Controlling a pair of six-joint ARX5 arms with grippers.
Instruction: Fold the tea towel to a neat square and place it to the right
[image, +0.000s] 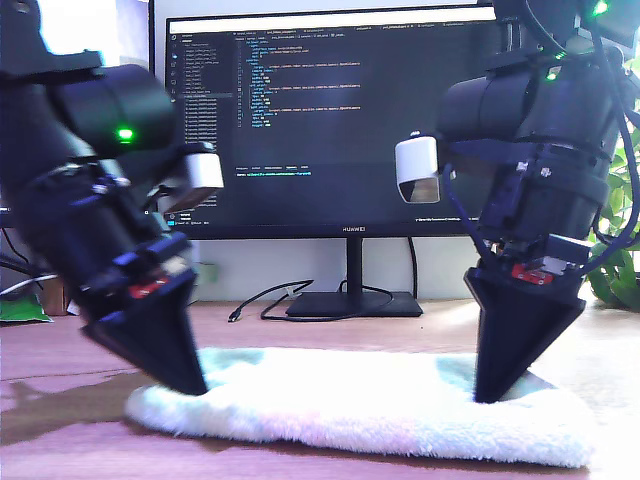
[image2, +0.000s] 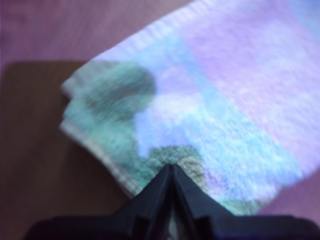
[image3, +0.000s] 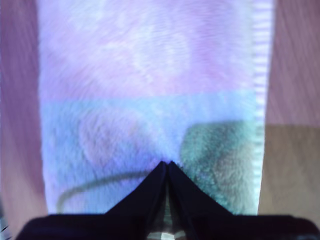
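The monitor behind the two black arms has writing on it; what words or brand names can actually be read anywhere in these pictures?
"HUAWEI" stands on the lower bezel of the monitor.
The lines of code on the monitor's screen are too small to read.
The tea towel carries no writing that I can see.
The two arms show no readable labels in the exterior view, and both wrist views show none either.

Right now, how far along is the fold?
Done: the tea towel lies as a long folded strip. In hand: my first pincer and my second pincer are shut, tips down on it. Left: fold to a square and place it aside.
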